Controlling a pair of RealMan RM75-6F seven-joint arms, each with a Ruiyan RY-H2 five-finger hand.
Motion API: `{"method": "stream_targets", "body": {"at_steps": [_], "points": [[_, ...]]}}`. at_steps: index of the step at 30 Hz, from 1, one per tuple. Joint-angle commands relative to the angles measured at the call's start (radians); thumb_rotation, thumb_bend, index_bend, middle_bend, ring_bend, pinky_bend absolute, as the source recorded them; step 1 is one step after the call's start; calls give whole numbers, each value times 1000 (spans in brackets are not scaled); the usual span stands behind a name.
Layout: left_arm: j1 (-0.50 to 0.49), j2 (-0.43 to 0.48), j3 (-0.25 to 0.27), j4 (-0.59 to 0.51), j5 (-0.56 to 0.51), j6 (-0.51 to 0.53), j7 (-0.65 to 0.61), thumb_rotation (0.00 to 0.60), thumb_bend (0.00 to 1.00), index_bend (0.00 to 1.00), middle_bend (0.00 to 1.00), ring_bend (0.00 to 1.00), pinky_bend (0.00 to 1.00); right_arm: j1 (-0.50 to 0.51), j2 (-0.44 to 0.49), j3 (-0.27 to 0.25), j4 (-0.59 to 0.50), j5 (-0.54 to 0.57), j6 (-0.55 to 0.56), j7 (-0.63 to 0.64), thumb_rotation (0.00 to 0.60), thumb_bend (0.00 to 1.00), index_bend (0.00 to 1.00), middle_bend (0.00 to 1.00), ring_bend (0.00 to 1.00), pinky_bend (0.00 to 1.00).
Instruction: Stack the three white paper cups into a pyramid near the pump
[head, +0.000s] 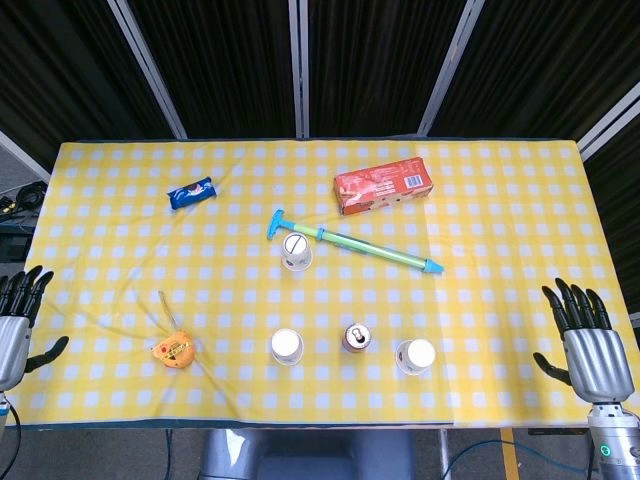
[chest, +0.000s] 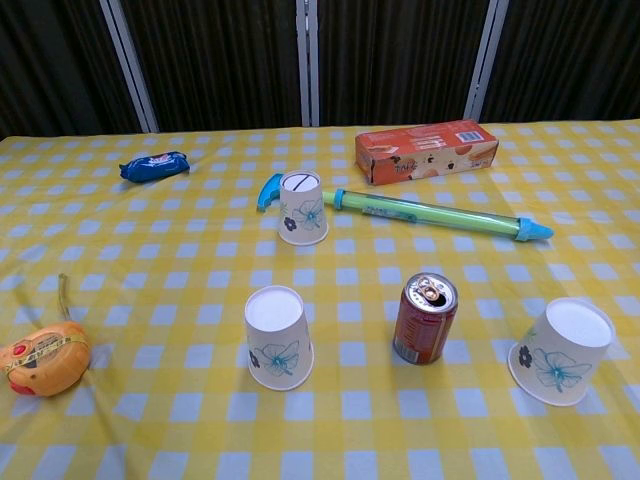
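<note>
Three white paper cups with blue flower prints stand upside down on the yellow checked table. One cup (head: 297, 250) (chest: 302, 207) stands against the green and blue pump (head: 355, 241) (chest: 420, 211) near its handle. A second cup (head: 287, 346) (chest: 277, 336) stands near the front edge. The third cup (head: 416, 355) (chest: 560, 349) is at the front right. My left hand (head: 18, 322) is off the table's left edge, fingers spread, holding nothing. My right hand (head: 587, 336) hovers at the right front corner, also open and empty. Neither hand appears in the chest view.
A soda can (head: 356, 338) (chest: 424, 318) stands between the two front cups. An orange-red box (head: 383, 185) (chest: 427, 150) lies behind the pump. A blue snack packet (head: 190, 192) (chest: 154, 165) is at the back left, an orange tape measure (head: 172, 349) (chest: 40, 362) at the front left.
</note>
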Motion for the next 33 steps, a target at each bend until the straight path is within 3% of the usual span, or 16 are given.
{"method": "stream_targets", "body": {"at_steps": [1,33], "points": [[0,0,0,1,1,0,-1,600,231,0,0,0,0,0,-1,0,0,0,0,-2,600,61,31,0,0,0],[-10,-5,17,-2,53,0,-12,600,231,0,0,0,0,-2,2,-3,-4,-1,1,7,600,61,31,0,0,0]]}}
